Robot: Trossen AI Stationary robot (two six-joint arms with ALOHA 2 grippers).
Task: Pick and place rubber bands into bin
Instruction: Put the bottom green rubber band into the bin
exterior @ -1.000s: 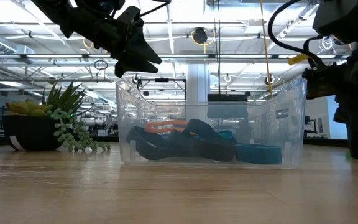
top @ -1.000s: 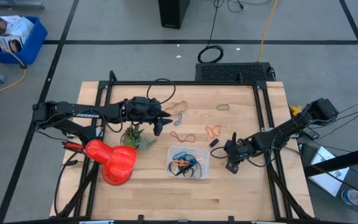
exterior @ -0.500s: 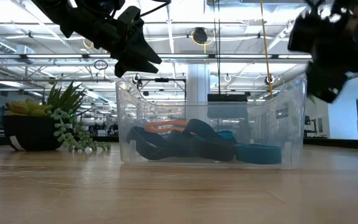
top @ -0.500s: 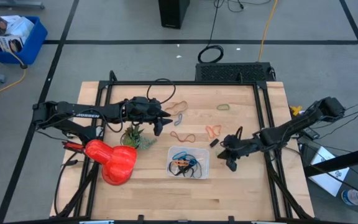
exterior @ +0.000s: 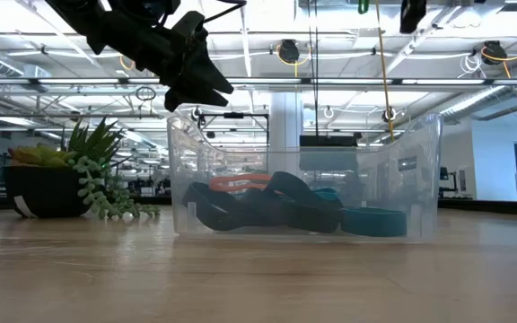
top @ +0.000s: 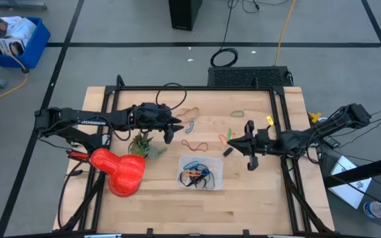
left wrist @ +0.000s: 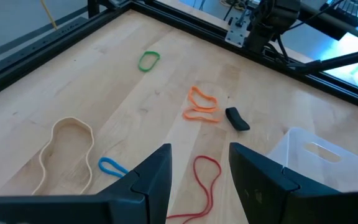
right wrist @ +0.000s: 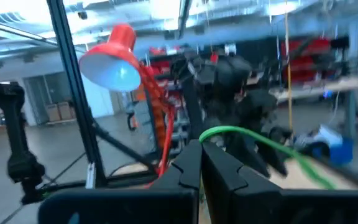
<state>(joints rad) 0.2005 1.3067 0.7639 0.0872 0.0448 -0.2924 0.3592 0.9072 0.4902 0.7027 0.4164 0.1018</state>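
The clear bin point(top: 201, 172) stands at the table's middle front and holds black, blue and orange rubber bands point(exterior: 276, 206). Loose bands lie beyond it: tan point(left wrist: 67, 149), blue point(left wrist: 112, 167), red point(left wrist: 201, 186), orange point(left wrist: 201, 104) and green point(left wrist: 148, 60). My left gripper point(top: 170, 131) hovers open above the blue and red bands. My right gripper point(top: 242, 141) is right of the orange band, raised above the table and shut on a green rubber band point(right wrist: 241, 138). My right gripper pinches the green band point(right wrist: 207, 135) between its two shut fingers. The fingers lie about level and point toward the table's left. The band arcs out sideways from the fingers, clear of the table.
A red lamp point(top: 121, 170) and a small potted plant point(top: 144, 142) stand at the left front, near my left arm. A short black piece point(top: 227, 151) lies by the orange band. A blue crate point(top: 15, 36) and a black cable coil point(top: 223, 57) lie on the floor.
My right gripper has risen from the table right of the bin and gone toward the far edge. It has tipped up until its fingers lie level. It has carried the green band up with it, to the top edge of the low view, where its lower end still shows.
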